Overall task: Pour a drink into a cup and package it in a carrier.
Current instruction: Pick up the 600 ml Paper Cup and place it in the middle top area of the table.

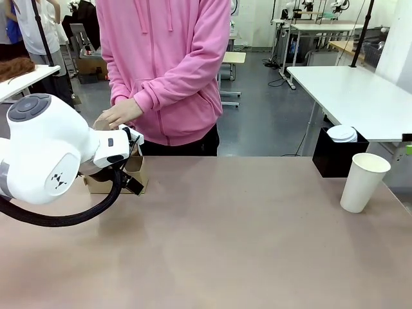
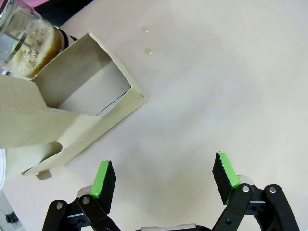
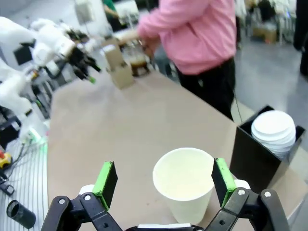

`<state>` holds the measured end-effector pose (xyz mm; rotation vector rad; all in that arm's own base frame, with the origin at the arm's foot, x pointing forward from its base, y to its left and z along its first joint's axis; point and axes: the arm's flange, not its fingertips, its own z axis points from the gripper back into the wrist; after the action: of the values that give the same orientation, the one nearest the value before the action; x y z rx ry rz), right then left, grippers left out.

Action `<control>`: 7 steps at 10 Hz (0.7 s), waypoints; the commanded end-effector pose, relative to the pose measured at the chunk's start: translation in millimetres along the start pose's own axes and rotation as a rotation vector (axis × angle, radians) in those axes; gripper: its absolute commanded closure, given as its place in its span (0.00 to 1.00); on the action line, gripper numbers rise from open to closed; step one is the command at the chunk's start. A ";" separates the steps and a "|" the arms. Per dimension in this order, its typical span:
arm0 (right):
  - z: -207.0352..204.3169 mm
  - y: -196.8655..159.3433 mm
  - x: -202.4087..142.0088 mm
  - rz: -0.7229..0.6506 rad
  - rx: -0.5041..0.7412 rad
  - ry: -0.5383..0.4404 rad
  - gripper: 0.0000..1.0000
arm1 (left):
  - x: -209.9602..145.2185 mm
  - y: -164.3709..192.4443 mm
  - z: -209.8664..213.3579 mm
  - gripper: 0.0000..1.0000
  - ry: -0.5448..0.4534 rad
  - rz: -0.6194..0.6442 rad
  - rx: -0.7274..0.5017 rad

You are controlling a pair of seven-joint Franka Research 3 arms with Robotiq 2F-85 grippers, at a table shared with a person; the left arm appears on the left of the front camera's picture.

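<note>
Left hand point(image 2: 163, 172): released, fingers spread over bare counter point(image 2: 216, 72), grasping nothing. Carrier point(image 2: 86, 96): on the counter at far left, near that hand. A glass jug point(image 2: 14, 24) holding the brown drink point(image 2: 36, 45) sits directly behind it. Right hand point(image 3: 163, 173): released and empty. Cup point(image 1: 364, 181): upright, lidless, at the counter's right, near a black box point(image 1: 331, 158) of lids.
</note>
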<state>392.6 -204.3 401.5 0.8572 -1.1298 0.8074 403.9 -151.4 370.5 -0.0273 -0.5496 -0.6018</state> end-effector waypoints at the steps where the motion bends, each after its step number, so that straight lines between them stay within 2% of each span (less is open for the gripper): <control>1: 20.8 -16.1 -44.0 0.050 0.062 -0.172 0.00 | -0.1 0.0 0.2 0.00 -0.001 0.000 -0.001; 3: 19.2 -16.7 -81.2 0.103 0.046 -0.222 0.00 | -0.1 0.0 0.2 0.00 -0.001 0.000 -0.001; 5: 8.2 -15.9 -103.1 0.128 0.003 -0.260 0.00 | -0.1 0.0 0.2 0.00 -0.001 0.000 -0.001; 7: -4.6 -18.2 -120.9 0.140 -0.065 -0.256 0.00 | -0.1 0.0 0.2 0.00 -0.001 0.000 -0.001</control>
<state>378.6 -226.0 283.9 0.9145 -1.4044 0.7948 403.9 -151.5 370.5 -0.0274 -0.5497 -0.6020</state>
